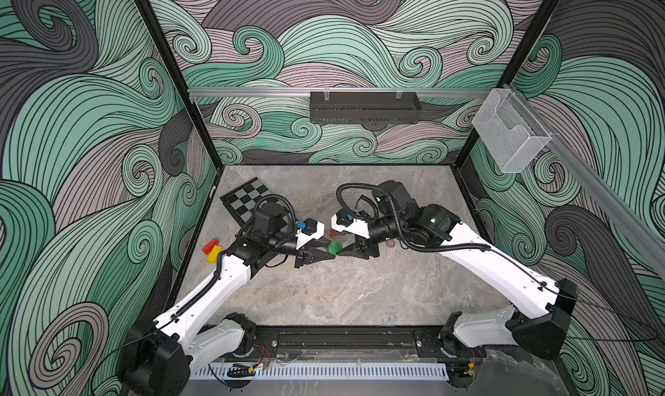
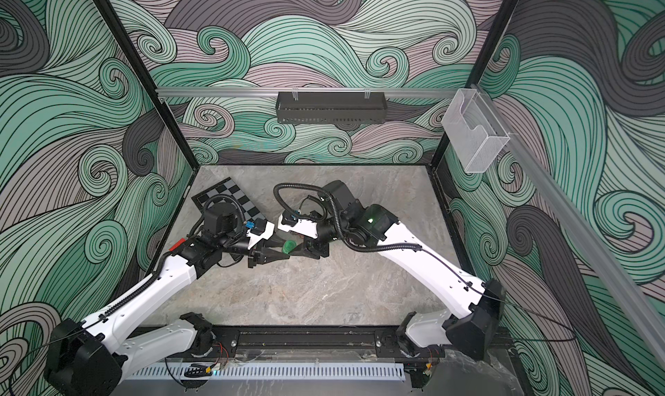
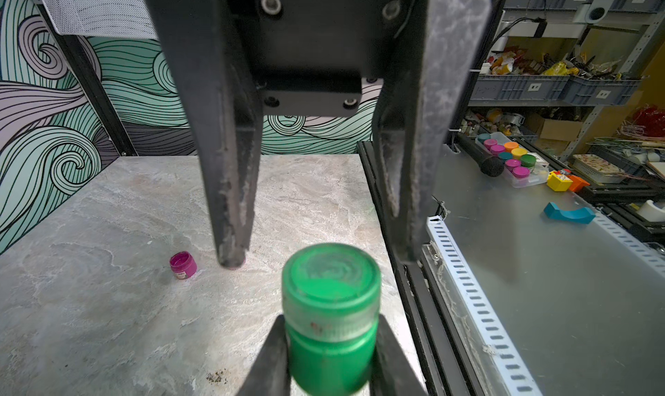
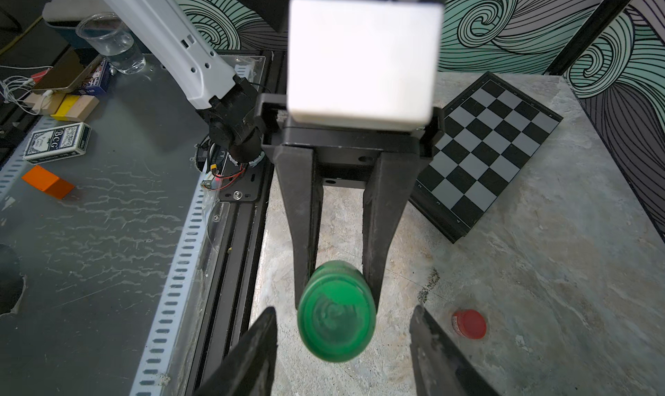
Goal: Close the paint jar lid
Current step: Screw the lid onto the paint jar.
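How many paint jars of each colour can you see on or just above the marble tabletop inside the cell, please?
Green paint jar: 1
Magenta paint jar: 1
Red paint jar: 1
Total: 3

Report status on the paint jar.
Left gripper shut on green jar. Right gripper open, straddling lid, no contact. Magenta jar stands well aside.
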You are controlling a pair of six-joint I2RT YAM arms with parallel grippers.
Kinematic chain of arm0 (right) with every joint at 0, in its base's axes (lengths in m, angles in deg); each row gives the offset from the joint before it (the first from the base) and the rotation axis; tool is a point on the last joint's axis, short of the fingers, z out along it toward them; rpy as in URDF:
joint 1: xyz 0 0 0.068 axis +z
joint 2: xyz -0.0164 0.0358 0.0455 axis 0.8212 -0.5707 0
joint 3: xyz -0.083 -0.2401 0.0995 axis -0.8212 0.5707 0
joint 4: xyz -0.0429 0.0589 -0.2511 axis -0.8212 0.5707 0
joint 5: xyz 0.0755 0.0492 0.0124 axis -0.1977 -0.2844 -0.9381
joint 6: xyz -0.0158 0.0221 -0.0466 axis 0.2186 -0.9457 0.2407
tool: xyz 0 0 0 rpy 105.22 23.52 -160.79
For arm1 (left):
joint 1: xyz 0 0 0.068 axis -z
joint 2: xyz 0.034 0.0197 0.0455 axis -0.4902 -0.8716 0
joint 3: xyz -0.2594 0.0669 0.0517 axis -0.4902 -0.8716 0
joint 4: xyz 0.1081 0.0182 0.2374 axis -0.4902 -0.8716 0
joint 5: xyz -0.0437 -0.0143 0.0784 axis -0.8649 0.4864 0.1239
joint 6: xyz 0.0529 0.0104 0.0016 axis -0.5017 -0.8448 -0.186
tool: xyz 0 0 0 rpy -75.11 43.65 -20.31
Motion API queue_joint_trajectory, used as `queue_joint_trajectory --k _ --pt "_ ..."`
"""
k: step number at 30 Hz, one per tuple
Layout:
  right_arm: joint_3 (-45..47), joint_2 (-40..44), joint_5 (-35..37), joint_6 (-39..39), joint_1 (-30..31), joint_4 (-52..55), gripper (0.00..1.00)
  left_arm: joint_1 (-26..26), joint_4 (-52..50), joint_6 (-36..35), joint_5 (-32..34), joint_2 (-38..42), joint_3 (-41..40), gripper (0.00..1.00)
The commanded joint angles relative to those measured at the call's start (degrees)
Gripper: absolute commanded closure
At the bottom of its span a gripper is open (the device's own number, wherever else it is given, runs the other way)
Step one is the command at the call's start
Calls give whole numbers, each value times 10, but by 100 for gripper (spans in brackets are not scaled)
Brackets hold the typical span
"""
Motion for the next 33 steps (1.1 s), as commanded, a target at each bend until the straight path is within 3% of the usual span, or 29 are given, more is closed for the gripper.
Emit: queue_joint_trajectory --k 1,11,19,26,33 --pt "-12 -18 -13 30 7 -15 44 3 -6 -17 -21 -2 28 80" --pt "-13 -23 5 29 15 -14 70 4 -8 -19 -17 0 28 80" --pt "-15 -30 36 -35 19 -21 81 4 -2 -17 2 7 26 80" --pt "-36 -49 104 -178 21 -37 86 4 40 1 53 29 6 81" --pt "-41 -65 197 -387 37 -42 87 4 73 11 115 56 -15 81"
